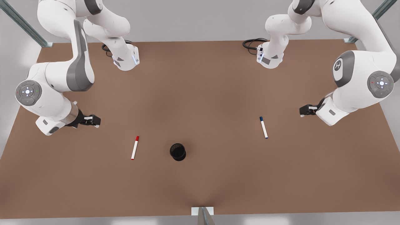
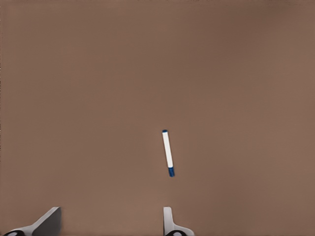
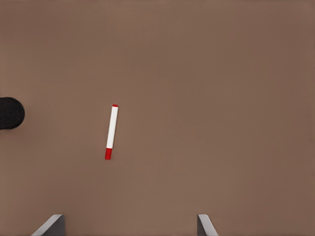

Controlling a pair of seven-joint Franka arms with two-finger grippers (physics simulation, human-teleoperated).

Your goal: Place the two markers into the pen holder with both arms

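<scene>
Left hand [image 1: 302, 111], black two-fingered, spread wide, empty, near blue-capped white marker [image 1: 263, 127]. Right hand [image 1: 97, 121] likewise near red-capped white marker [image 1: 135, 147]. Step: approach. Next: descend, straddle barrels.

Light: even and soft, bright on the flat brown worktop [image 1: 200, 187].
Shadows: a faint darker patch at the worktop middle.
Glare: none.
Focus: slightly soft everywhere.
</scene>
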